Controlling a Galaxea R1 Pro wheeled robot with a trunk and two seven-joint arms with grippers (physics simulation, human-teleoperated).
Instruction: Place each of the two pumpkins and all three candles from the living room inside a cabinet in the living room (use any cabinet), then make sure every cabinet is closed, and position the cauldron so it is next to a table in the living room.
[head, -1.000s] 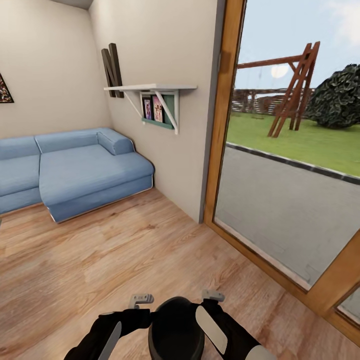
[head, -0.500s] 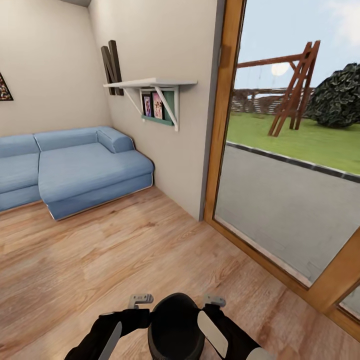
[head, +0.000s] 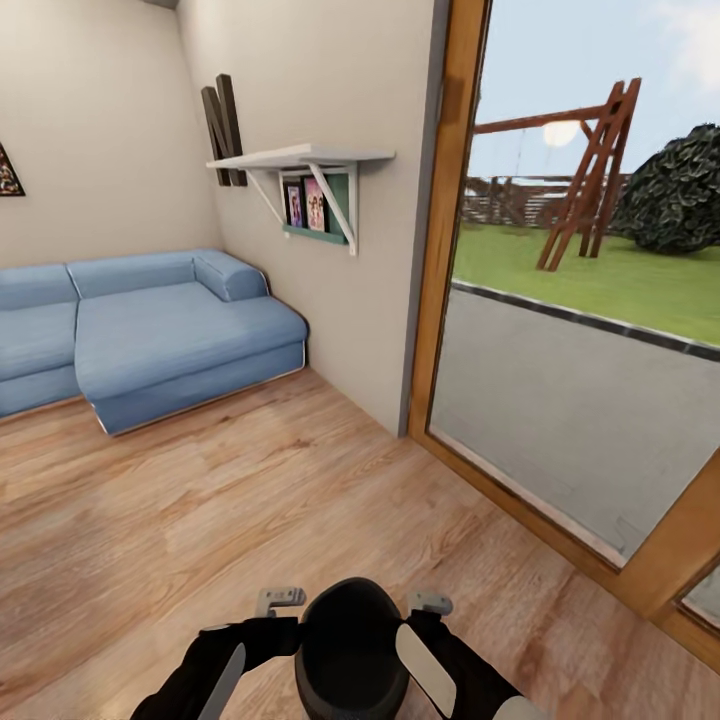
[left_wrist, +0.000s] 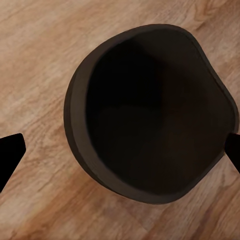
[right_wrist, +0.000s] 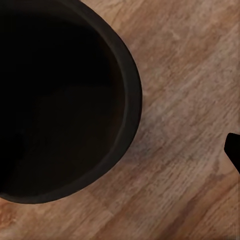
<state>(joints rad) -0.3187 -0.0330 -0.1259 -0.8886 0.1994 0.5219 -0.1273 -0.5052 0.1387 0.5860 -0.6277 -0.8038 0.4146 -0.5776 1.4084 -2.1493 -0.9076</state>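
You have the cauldron (head: 351, 645) held out low in front of the trunk, between your 2 arms, above the wooden floor (head: 250, 500). It is a dark, round, open-mouthed pot, and it sits upright with its rim facing the head camera.

Your left gripper (head: 281, 600) shows as a grey bracket just beside the cauldron's rim on the left, and your right gripper (head: 430, 603) shows the same way on the cauldron's right. Whether either pair of jaws is clenched on the pot or released you cannot tell: the fingertips are hidden behind the black forearms and the pot itself.

Your left wrist camera looks straight down into the cauldron (left_wrist: 150, 117), whose inside is dark and bare, with floor planks (left_wrist: 40, 55) all around it and 2 black finger tips at the picture's edges, the right one overlapping the rim and the left one apart from it. Your right wrist camera catches part of the same rim (right_wrist: 127, 107) over the floor, with 1 black finger tip at the edge, also apart from it.

Beyond the cauldron, across open floor, a blue sofa (head: 150, 335) stands in the room's corner. Nearer the cauldron than the sofa, a white wall shelf (head: 300, 158) carries a framed picture set (head: 310, 205) beneath it and dark letters (head: 224, 120) on top. To the cauldron's right, a wood-framed glass door (head: 445, 220) looks onto a paved strip, grass and a wooden swing frame (head: 585, 170).
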